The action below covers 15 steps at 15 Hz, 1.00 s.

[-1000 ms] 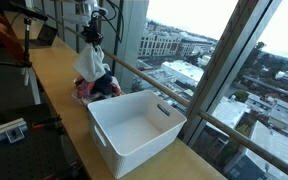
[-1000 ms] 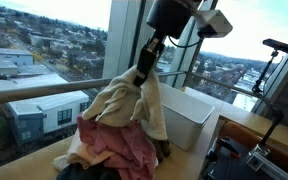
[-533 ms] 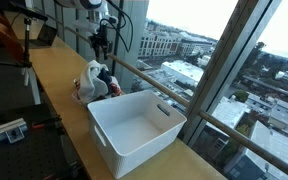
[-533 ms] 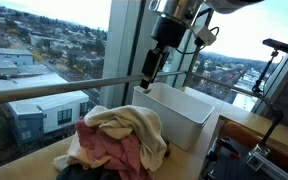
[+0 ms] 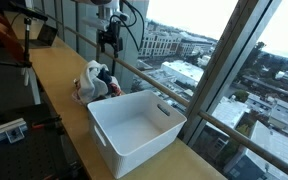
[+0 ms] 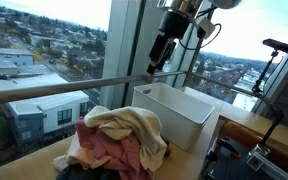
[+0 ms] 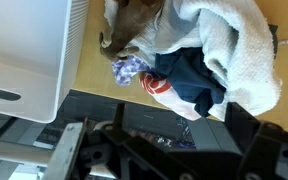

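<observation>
On the long wooden counter beside the window wall, a heap of soft, crumpled clothes is lying just beside a white rectangular plastic bin with smooth walls and slotted handles. A cream terry towel is draping over the top of the heap, above pink fabric. The wrist view is showing a dark blue garment and a red-and-white piece beneath the towel. The black gripper is hanging in the air above the heap, touching nothing, its jaws standing wide and empty. One second earlier the jaws were pinching the towel, which was dangling over the heap; now the towel is resting on the heap and the gripper is sitting higher.
</observation>
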{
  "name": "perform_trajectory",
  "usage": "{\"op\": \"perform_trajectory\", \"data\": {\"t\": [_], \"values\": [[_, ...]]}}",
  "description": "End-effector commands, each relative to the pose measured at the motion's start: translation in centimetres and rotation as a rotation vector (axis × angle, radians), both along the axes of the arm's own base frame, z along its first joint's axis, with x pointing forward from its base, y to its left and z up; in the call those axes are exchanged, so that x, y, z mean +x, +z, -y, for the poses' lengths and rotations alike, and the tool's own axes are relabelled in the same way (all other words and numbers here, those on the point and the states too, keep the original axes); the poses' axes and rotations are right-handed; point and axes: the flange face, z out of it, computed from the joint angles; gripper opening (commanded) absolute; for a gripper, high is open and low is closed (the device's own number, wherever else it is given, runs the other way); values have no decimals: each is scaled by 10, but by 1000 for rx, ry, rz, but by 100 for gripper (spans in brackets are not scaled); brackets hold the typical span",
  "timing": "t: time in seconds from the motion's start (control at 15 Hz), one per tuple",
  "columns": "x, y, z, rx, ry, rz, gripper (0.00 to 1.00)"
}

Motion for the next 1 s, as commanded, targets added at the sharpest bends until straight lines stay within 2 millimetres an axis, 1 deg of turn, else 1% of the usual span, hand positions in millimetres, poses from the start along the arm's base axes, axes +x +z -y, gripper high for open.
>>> {"op": "perform_trajectory", "data": {"t": [0.0,0.53,0.6,0.73,0.93], "values": [[0,1,-1,0,1,-1,100],[0,1,-1,0,1,-1,100],[-3,-3,-5,-10,5,6,100],[-10,-13,-16,-44,28,19,100],[-35,-44,-55,-100,109,48,100]]}}
